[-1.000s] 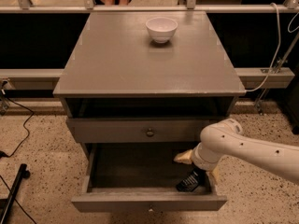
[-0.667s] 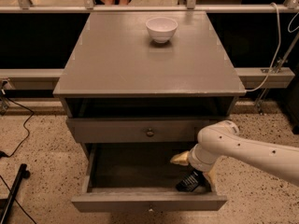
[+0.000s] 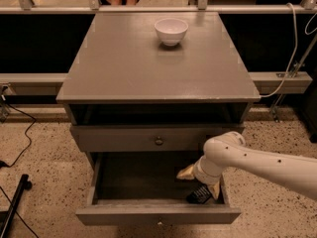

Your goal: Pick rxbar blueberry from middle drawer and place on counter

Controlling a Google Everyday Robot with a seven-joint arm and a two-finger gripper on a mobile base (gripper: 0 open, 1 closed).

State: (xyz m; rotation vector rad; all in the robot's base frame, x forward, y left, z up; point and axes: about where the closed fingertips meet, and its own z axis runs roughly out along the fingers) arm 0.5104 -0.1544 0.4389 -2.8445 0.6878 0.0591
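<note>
Camera view: tool (image 3: 200,182) in mid drawer (image 3: 158,215)

A white bowl (image 3: 171,30) sat near the counter's (image 3: 124,68) far edge. A shut drawer front (image 3: 124,139) bore a round brass knob (image 3: 158,141). Black cables (image 3: 21,133) crossed the speckled floor (image 3: 44,157) at left; a white cable (image 3: 291,48) hung at right. The gripper (image 3: 200,182) was inside the middle drawer (image 3: 148,214), right side.

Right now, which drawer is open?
The middle drawer, lowest, pulled out, with the hand inside its right end; the brass-knob drawer above is shut.
</note>
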